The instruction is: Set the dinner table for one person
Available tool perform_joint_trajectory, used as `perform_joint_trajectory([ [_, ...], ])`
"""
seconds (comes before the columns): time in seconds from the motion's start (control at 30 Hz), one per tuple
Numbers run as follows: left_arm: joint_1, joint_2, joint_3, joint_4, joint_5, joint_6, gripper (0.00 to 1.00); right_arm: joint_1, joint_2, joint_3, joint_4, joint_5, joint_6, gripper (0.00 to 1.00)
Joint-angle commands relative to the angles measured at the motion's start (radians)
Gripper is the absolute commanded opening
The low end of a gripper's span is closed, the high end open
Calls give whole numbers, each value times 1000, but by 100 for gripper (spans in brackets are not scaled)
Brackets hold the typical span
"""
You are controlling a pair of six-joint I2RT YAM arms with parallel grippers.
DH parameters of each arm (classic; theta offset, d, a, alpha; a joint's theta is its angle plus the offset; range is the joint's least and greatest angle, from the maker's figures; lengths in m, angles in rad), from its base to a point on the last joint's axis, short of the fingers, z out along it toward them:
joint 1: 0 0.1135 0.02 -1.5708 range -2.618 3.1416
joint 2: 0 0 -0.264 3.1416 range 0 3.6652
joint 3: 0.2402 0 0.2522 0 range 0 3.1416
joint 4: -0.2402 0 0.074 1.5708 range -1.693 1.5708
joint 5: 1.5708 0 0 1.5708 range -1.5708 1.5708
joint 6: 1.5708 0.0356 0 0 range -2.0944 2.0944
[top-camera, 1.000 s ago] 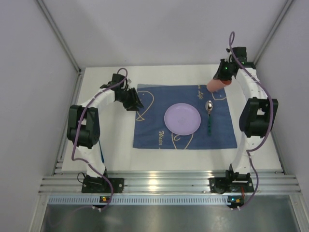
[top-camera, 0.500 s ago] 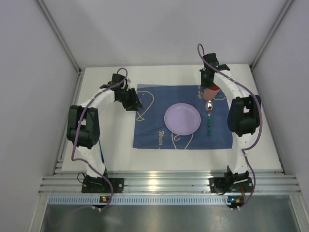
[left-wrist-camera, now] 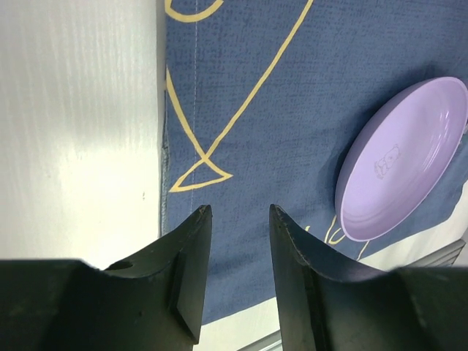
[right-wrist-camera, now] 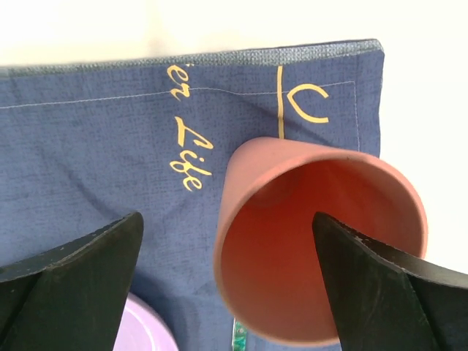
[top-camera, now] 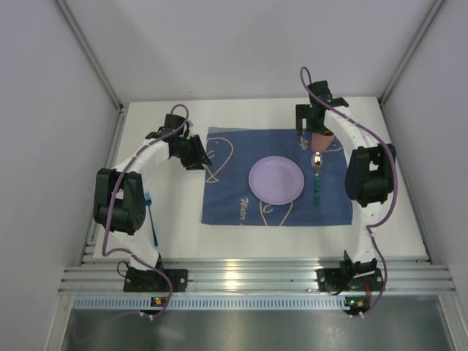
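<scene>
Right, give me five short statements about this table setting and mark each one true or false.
1. The purple plate sits on the blue cloth. True.
2. The spoon lies on the left arm's side of the plate. False: it lies on the right arm's side.
3. The right gripper straddles the cup with its jaws wide apart. True.
4. The cup lies tipped on its side. False: it stands upright, mouth up.
5. The left gripper holds a fork. False: nothing is between its fingers.
</scene>
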Motion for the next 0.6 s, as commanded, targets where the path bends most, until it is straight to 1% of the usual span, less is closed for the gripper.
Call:
perform_joint_trajectory([
  [0.0,4,-80,-24,20,-42,-12,43,14,-118,8,-11,42,3,100],
  [0.13,12,-148,-33,6,-128,-40,43,24,-228,5,-46,117,32,100],
  [0.23,23,-226,-59,16,-177,-67,47,43,-303,-2,-72,170,58,100],
  [0.3,26,-280,-74,-10,-249,-83,47,55,-349,-21,-85,199,70,100],
  [0.33,27,-298,-80,-26,-327,-107,46,75,-407,-30,-91,209,76,100],
  [0.37,27,-318,-92,-44,-356,-124,46,87,-437,-40,-97,209,87,100],
  [0.43,27,-372,-105,-110,-465,-168,46,131,-522,-71,-123,192,99,100],
  [0.47,29,-386,-114,-133,-555,-181,47,153,-555,-86,-132,169,110,100],
  [0.5,44,-401,-119,-182,-583,-205,47,194,-585,-134,-137,154,116,100],
  [0.57,84,-407,-142,-202,-585,-212,48,228,-684,-194,-141,117,158,100],
])
